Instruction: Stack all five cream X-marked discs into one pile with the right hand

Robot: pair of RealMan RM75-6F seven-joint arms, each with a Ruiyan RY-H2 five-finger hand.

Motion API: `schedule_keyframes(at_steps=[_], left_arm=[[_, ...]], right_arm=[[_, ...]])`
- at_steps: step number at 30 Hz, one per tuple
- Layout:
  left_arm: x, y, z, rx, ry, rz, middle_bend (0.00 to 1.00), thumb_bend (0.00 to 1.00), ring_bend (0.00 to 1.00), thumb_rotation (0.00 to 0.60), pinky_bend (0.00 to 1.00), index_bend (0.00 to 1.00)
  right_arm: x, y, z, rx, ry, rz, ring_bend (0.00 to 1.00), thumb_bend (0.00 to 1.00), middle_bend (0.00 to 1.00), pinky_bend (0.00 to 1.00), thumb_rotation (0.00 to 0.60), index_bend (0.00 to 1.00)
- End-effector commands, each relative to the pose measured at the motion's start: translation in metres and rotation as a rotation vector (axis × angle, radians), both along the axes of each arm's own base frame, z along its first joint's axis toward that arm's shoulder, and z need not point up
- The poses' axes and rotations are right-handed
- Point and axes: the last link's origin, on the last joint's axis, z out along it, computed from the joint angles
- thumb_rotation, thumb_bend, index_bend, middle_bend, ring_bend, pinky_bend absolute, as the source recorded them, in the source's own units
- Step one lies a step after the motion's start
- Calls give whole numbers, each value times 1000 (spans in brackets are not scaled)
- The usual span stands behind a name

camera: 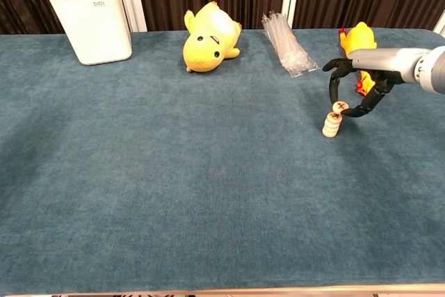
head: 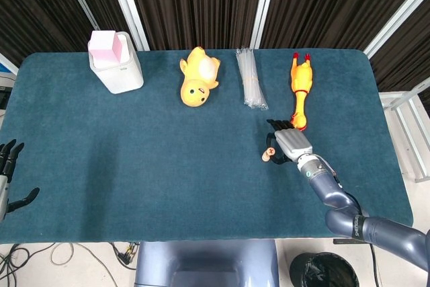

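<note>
A short pile of cream discs stands on the blue cloth at the right, also visible as the pile in the head view. My right hand hovers over it and pinches one cream X-marked disc between thumb and a finger. That disc is tilted, right at the top of the pile, slightly to its right. From above, the right hand sits just right of the held disc. My left hand hangs off the table's left edge, fingers spread, holding nothing.
Along the far edge lie a white box with a pink insert, a yellow plush toy, a bundle of clear straws and a rubber chicken. The chicken lies just behind my right hand.
</note>
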Motion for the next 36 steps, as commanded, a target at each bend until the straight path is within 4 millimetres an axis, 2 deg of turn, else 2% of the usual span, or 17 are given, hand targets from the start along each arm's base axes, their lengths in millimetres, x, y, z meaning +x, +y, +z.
schedule_keyframes(at_steps=[1, 36], left_arm=[[0, 0, 0, 0, -2, 0, 0, 169, 0, 600, 17, 49], [0, 0, 0, 1, 0, -1, 0, 169, 0, 600, 17, 49]], right_arm=[[-1, 1, -1, 1, -1, -3, 22, 412, 11, 36, 600, 521], [1, 0, -9, 13, -5, -5, 22, 413, 11, 36, 600, 513]])
